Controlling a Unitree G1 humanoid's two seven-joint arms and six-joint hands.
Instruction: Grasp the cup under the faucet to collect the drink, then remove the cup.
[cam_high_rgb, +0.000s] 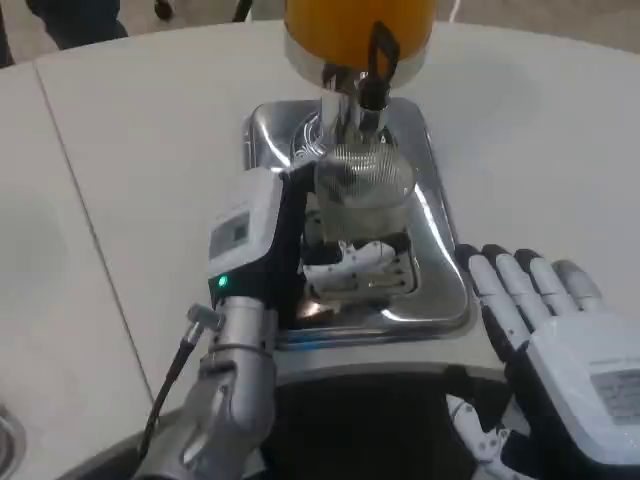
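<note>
Under the faucet (358, 95): my left hand (300, 250) is wrapped around the cup (362, 190), holding it on the steel tray (445, 270).
Right hand (545, 320): raised open above the table (130, 150), fingers apart, holding nothing.
Risk: tilting the cup as I withdraw could tip it over; a loose hold could let it slip.
Cup: clear, ribbed, upright; empty.

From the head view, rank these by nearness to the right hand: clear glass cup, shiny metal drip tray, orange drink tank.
1. Shiny metal drip tray, just left of the right hand.
2. Clear glass cup, mid-tray, held by the left hand.
3. Orange drink tank, top of picture.
</note>
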